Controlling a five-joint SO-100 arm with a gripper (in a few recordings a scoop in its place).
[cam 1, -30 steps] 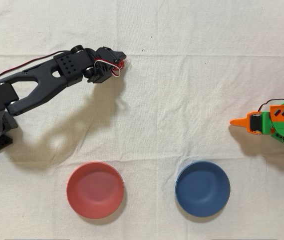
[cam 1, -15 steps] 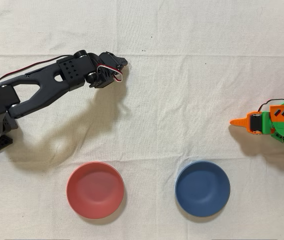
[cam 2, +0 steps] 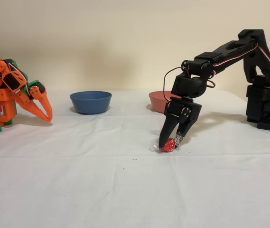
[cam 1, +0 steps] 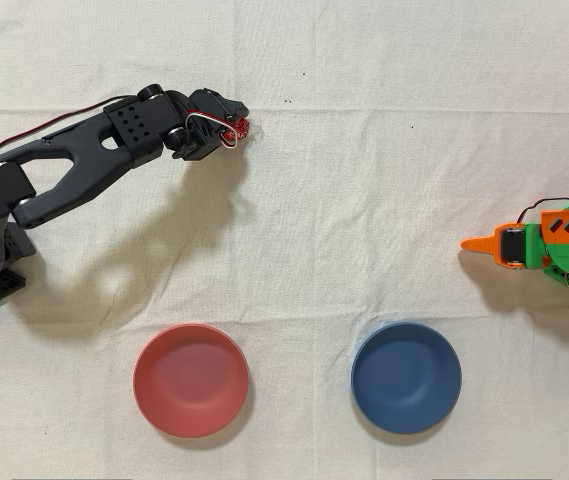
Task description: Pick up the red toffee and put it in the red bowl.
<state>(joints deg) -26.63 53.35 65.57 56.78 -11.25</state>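
The red toffee (cam 2: 169,145) lies on the white cloth, shiny red with clear wrapper ends; in the overhead view the toffee (cam 1: 241,127) peeks out at the tip of the black arm. My gripper (cam 2: 170,142) points down with one finger on each side of the candy, not yet closed on it. The candy still touches the cloth. The red bowl (cam 1: 191,380) sits at the lower left of the overhead view, well apart from the gripper; in the fixed view the red bowl (cam 2: 157,100) is partly hidden behind the arm.
A dark blue bowl (cam 1: 406,377) stands to the right of the red one. The idle orange arm (cam 1: 544,245) rests at the right edge of the overhead view. The cloth between gripper and bowls is bare.
Earlier the gripper reached further right and covered the toffee in the overhead view. It has since drawn back slightly up and left, and the toffee shows at its tip again, in the same spot.
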